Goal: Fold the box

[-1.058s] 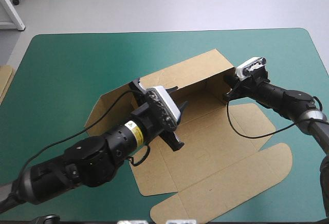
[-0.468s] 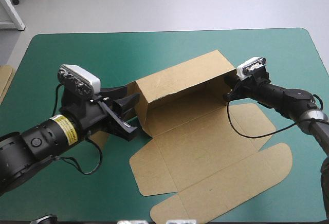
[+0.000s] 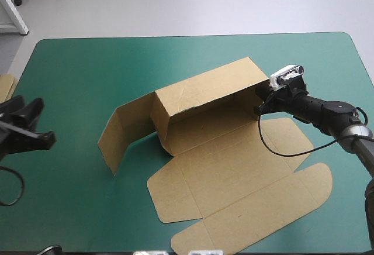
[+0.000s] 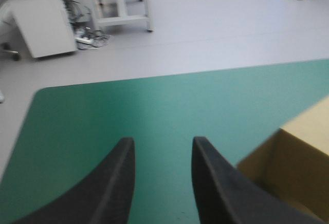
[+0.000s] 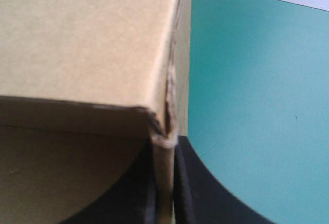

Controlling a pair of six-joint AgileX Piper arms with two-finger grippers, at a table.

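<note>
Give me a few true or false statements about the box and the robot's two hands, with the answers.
1. The right hand is shut on the box at its right end. True.
2. The left hand grips the box. False: it is open and clear of the box, near the left edge of the teal-green cover.
3. The box lies wholly flat. False: its far wall and a left flap stand raised.
4. The box's near panels lie flat on the cover. True.
</note>
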